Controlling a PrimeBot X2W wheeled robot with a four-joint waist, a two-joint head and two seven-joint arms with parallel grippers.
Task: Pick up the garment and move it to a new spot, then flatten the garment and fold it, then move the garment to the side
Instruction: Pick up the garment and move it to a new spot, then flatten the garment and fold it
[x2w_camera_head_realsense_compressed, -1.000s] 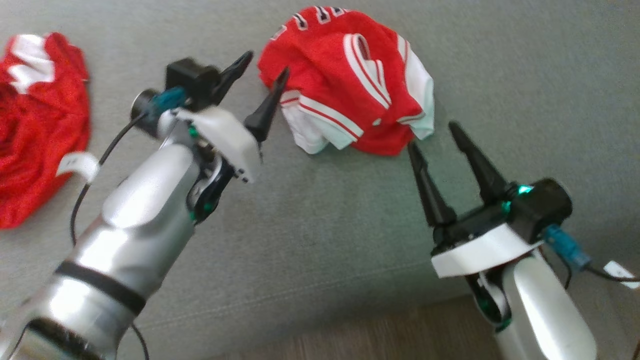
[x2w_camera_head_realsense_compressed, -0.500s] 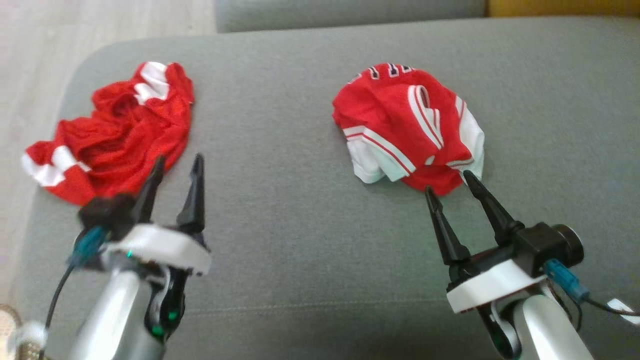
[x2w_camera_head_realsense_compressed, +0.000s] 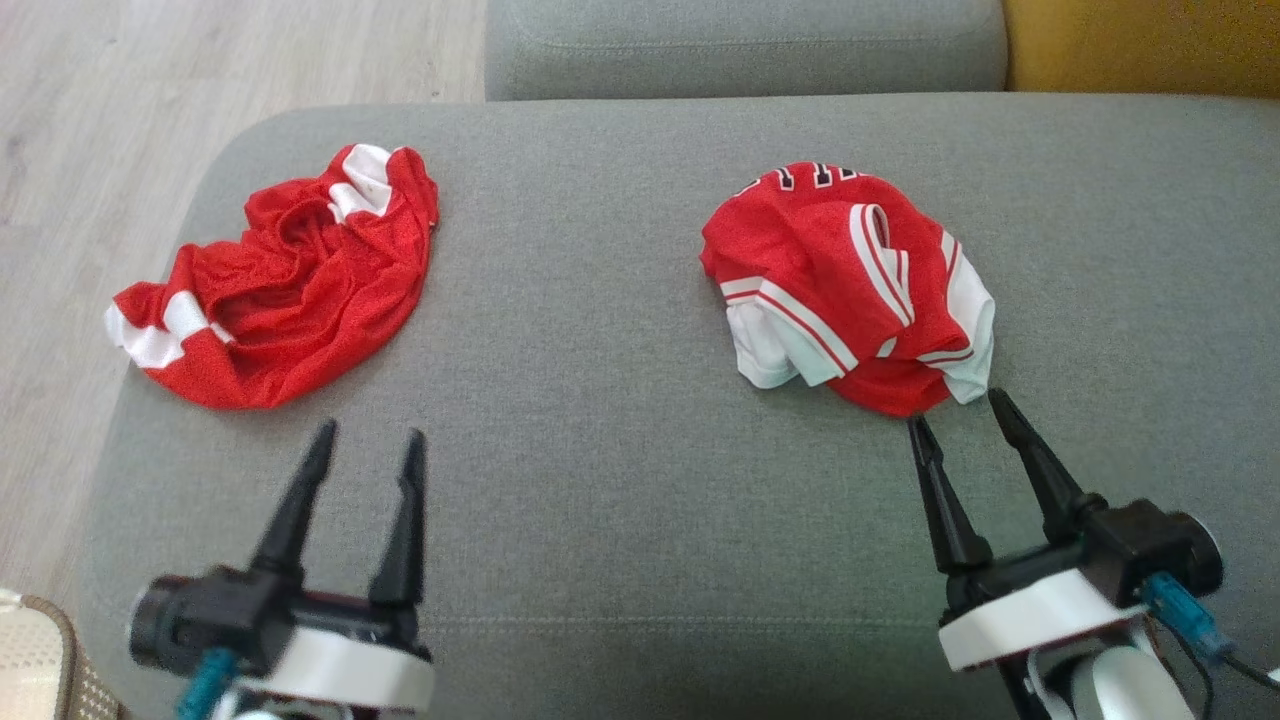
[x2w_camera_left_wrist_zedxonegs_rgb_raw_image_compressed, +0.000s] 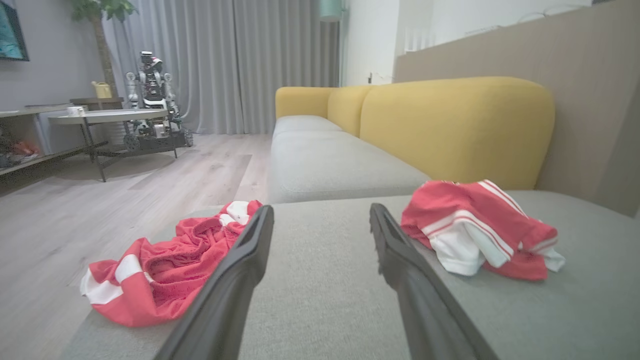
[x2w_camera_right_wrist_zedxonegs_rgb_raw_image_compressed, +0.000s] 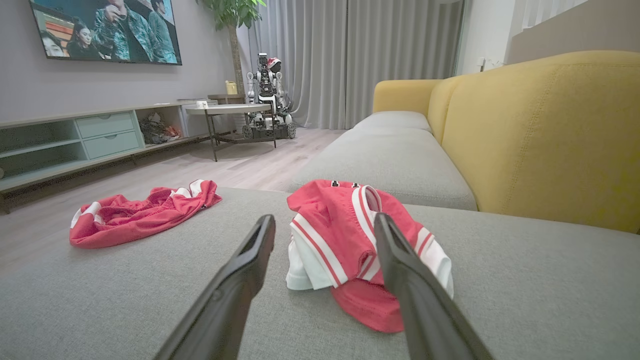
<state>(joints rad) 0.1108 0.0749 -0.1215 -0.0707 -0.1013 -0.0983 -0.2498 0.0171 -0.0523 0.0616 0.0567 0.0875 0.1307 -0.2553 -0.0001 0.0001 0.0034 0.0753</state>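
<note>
Two red garments lie on the grey sofa seat (x2w_camera_head_realsense_compressed: 620, 470). A bundled red and white jersey (x2w_camera_head_realsense_compressed: 850, 290) sits at the right, also seen as the jersey (x2w_camera_right_wrist_zedxonegs_rgb_raw_image_compressed: 345, 235) and the jersey (x2w_camera_left_wrist_zedxonegs_rgb_raw_image_compressed: 480, 225). A crumpled red mesh garment (x2w_camera_head_realsense_compressed: 290, 290) lies near the seat's left edge, also the mesh garment (x2w_camera_left_wrist_zedxonegs_rgb_raw_image_compressed: 170, 260). My right gripper (x2w_camera_head_realsense_compressed: 955, 411) is open, its tips just short of the jersey's near edge; in its wrist view the gripper (x2w_camera_right_wrist_zedxonegs_rgb_raw_image_compressed: 324, 219) frames the jersey. My left gripper (x2w_camera_head_realsense_compressed: 369, 435) is open and empty, a little in front of the mesh garment, as is the gripper (x2w_camera_left_wrist_zedxonegs_rgb_raw_image_compressed: 321, 210).
The seat's rounded left edge drops to wooden floor (x2w_camera_head_realsense_compressed: 150, 100). A yellow backrest (x2w_camera_right_wrist_zedxonegs_rgb_raw_image_compressed: 550, 135) rises at the right and a second grey cushion (x2w_camera_head_realsense_compressed: 740, 45) lies beyond. Far off stand a round table (x2w_camera_right_wrist_zedxonegs_rgb_raw_image_compressed: 227, 110), another robot (x2w_camera_right_wrist_zedxonegs_rgb_raw_image_compressed: 267, 95) and a low shelf unit (x2w_camera_right_wrist_zedxonegs_rgb_raw_image_compressed: 90, 140).
The head camera has swung and tilted up, bringing the whole seat into view. My left arm has drawn back from beside the jersey to the lower left. Both garments lie as before.
</note>
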